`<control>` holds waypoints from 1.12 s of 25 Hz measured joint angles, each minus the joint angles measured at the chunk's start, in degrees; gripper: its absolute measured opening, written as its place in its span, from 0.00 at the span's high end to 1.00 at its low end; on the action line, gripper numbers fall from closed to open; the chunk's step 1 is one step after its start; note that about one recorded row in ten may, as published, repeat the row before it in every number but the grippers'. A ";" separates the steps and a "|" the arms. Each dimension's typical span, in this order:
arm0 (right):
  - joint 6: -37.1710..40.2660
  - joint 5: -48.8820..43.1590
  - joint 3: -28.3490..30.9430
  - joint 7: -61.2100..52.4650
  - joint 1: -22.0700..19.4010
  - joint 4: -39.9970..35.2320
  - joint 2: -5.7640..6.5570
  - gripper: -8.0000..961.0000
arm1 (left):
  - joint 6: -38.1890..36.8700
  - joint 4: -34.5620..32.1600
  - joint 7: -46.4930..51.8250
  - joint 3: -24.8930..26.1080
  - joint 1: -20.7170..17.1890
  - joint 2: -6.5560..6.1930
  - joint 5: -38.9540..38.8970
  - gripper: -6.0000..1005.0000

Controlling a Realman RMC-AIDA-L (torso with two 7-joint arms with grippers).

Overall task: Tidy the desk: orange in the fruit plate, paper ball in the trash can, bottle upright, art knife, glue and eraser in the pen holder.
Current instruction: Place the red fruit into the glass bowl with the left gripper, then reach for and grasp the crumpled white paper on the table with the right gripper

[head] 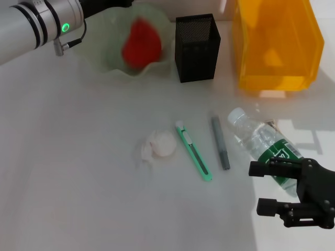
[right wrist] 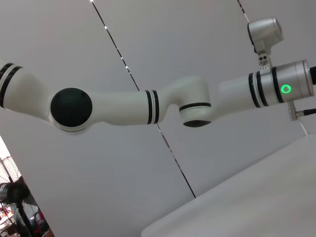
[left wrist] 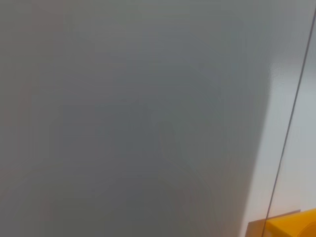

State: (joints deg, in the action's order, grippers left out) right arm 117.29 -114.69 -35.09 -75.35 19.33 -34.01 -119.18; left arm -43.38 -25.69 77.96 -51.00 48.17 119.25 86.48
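An orange-red fruit (head: 141,42), blurred, sits in the pale green fruit plate (head: 107,60) at the back left. My left arm (head: 42,23) reaches over the plate's edge; its gripper's dark body (head: 102,6) is cut off by the top of the head view. A white paper ball (head: 162,144), a green art knife (head: 193,157) and a grey glue stick (head: 220,142) lie mid-table. A clear bottle (head: 261,146) with a green label lies on its side. My right gripper (head: 264,188) is open and empty, just in front of the bottle. No eraser shows.
A black mesh pen holder (head: 198,47) stands at the back centre. An orange bin (head: 275,44) stands at the back right; its corner shows in the left wrist view (left wrist: 296,224). The right wrist view shows my left arm (right wrist: 148,106) against a wall.
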 joint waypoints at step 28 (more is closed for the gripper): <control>-2.35 -15.52 -12.24 -47.23 25.82 -33.89 7.26 0.18 | -55.69 -12.52 5.36 0.09 -25.40 -9.32 21.67 0.16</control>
State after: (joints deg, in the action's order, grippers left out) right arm 114.94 -130.21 -47.33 -122.58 45.15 -67.91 -111.92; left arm -99.07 -38.22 83.32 -50.91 22.77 109.93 108.15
